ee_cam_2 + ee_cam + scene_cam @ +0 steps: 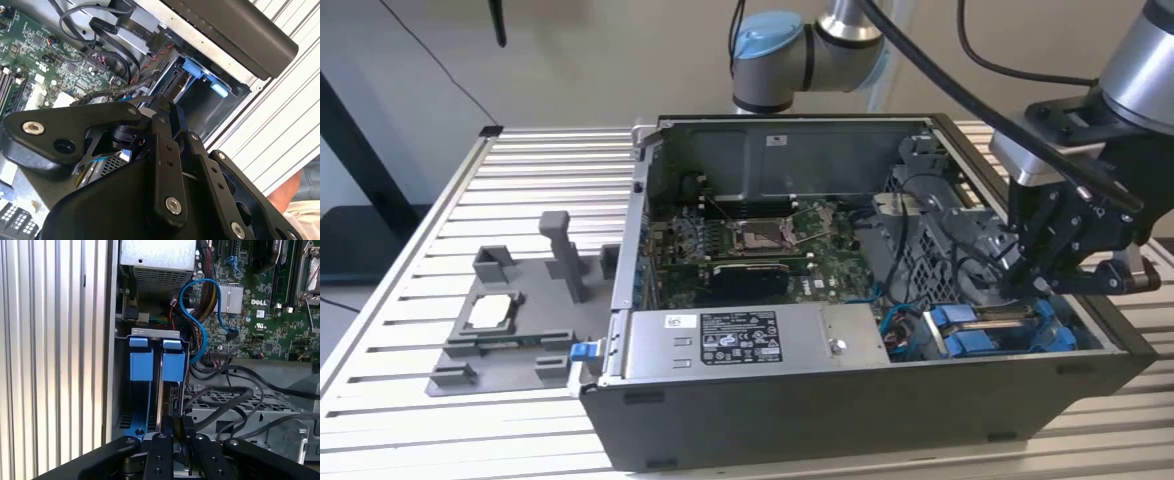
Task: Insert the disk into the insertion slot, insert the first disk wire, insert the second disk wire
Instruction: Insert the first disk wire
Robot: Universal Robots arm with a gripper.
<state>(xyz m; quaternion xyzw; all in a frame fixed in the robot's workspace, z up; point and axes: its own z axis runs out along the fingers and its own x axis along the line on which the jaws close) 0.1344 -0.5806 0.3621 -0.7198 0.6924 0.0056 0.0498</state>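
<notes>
The disk, in its bright blue carrier (172, 362), sits on edge inside the insertion slot, the grey metal drive cage (155, 332) at the case's front corner. In the exterior view the blue carriers (987, 338) show low in the case on that view's right. My gripper (1027, 285) reaches down into the case just above them. In both wrist views the gripper (181, 429) (157, 106) has its fingers drawn together at the disk's exposed end. A black braided disk wire (112, 94) runs up to the fingertips and appears pinched there.
The open computer case (854, 400) lies on a slotted aluminium table (454, 200). Its labelled power-supply box (747, 340), motherboard (761, 245) and loose black and blue cables (220, 400) crowd the gripper. A grey fixture (520, 310) stands on the exterior view's left. Part of a person (295, 195) shows beyond the table edge.
</notes>
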